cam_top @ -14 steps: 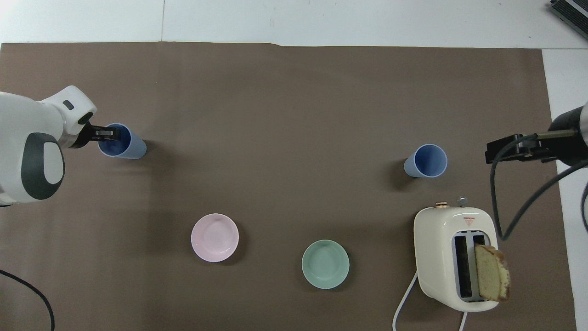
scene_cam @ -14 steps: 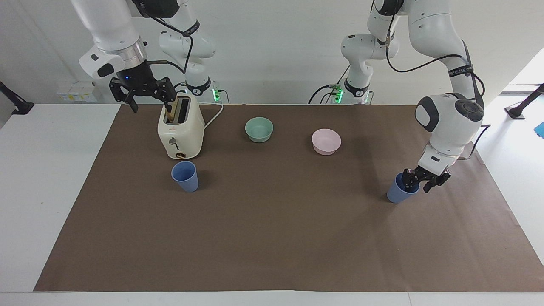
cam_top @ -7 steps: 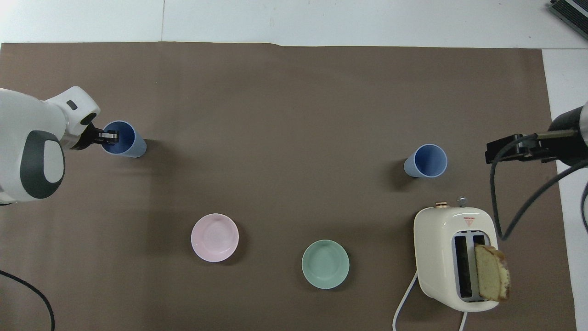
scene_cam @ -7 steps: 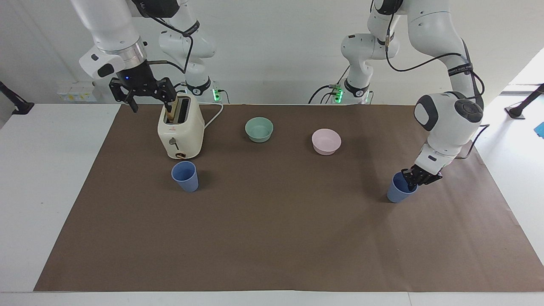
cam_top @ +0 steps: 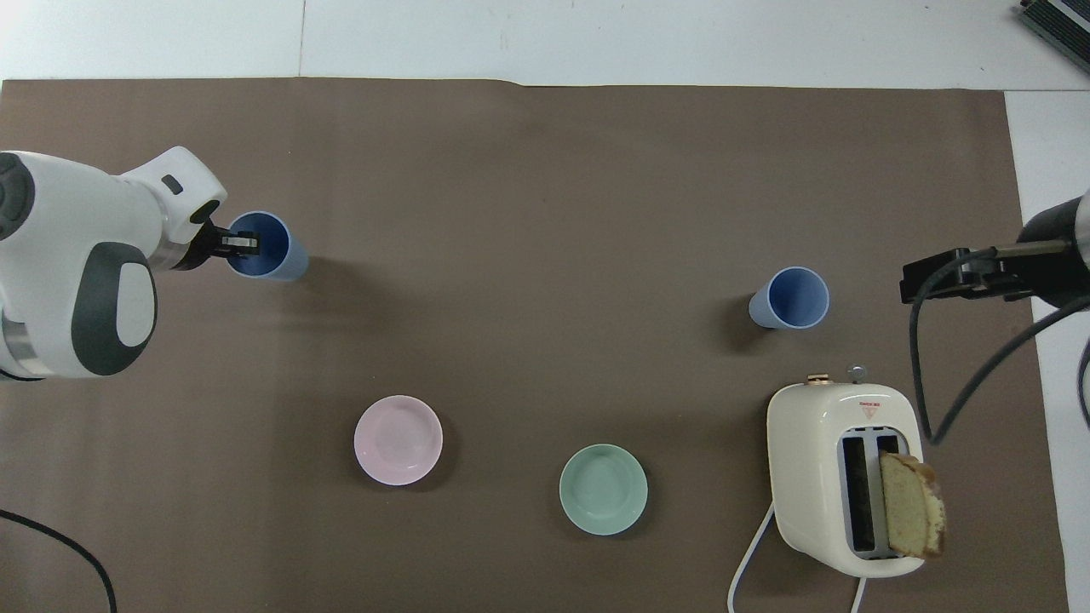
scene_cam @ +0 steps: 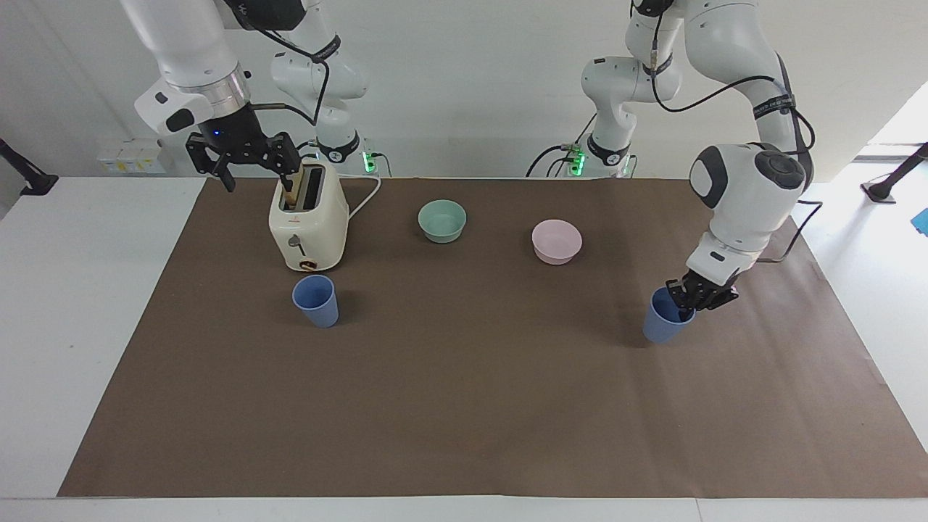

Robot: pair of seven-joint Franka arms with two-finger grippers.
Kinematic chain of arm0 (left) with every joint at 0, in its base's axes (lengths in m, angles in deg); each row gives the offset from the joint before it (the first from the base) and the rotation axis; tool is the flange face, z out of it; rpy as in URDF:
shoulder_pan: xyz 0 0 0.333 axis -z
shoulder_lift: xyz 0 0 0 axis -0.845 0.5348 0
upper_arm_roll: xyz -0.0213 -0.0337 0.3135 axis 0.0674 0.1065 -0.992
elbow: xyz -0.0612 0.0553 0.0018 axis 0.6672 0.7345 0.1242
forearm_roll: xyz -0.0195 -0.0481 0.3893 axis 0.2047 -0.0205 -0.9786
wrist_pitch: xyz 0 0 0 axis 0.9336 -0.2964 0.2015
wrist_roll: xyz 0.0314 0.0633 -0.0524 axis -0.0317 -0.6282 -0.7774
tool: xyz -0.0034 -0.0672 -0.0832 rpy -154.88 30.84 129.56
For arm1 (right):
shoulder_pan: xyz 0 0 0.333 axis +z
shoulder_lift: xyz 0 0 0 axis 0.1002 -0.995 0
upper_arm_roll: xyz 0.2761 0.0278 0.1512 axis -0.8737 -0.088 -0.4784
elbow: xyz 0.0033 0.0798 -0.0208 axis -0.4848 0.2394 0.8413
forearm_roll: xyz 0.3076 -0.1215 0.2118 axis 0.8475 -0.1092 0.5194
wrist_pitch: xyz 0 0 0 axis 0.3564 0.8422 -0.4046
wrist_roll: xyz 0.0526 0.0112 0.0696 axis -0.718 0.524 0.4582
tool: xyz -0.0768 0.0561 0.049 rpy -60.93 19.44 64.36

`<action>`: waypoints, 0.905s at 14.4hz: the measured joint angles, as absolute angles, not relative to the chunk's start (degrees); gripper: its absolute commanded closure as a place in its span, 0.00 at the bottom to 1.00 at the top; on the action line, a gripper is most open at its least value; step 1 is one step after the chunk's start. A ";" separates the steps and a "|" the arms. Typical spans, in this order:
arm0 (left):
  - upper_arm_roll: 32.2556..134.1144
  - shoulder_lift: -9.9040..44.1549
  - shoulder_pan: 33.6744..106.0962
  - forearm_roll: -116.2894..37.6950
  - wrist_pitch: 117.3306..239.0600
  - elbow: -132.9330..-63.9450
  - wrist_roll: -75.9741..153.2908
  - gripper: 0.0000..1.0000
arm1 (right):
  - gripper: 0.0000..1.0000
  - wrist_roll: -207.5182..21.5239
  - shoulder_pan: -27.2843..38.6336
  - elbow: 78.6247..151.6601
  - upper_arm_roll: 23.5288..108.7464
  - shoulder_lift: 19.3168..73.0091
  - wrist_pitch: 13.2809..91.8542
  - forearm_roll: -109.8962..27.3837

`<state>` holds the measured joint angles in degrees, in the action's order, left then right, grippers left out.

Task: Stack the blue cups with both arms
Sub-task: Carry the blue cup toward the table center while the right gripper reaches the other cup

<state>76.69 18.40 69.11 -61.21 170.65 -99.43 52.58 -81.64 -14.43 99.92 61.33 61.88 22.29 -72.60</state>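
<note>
1. Of two small tapered periwinkle-blue plastic cups, one is standing on a brown paper mat [scene_cam: 464, 406] that is covering a white table [scene_cam: 94, 304], and the other is being held just above the mat.
2. The left gripper [scene_cam: 687, 304] is pinching the rim of one blue cup [scene_cam: 663, 319], its fingertips closed on the wall, one inside and one outside; the cup is tilting slightly at the left arm's end of the mat. In the overhead view the same gripper [cam_top: 243, 245] is sitting at the rim of that cup [cam_top: 272, 251].
3. The other blue cup [scene_cam: 316, 300] is standing upright and free, just in front of a cream two-slot toaster [scene_cam: 308, 217], farther from the robots than it.
4. The right gripper [scene_cam: 243, 156] is hanging with its jaws spread wide and empty, high up beyond the toaster's lever end, and a slice of bread [cam_top: 911, 515] is sticking up from a slot.
5. A round teal bowl [scene_cam: 442, 220] and a round pink bowl [scene_cam: 557, 241] are sitting between the arms, nearer to the robots than both cups.
</note>
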 measured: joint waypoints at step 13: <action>77.05 20.55 91.01 -61.22 176.09 -99.49 20.40 1.00 | 0.00 -81.78 -14.48 113.20 61.81 61.54 37.77 -72.60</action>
<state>77.05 20.55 91.01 -61.22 176.09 -99.49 20.40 -81.78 -14.48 113.20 61.81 61.54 37.77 -72.60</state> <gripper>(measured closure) 0.960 0.000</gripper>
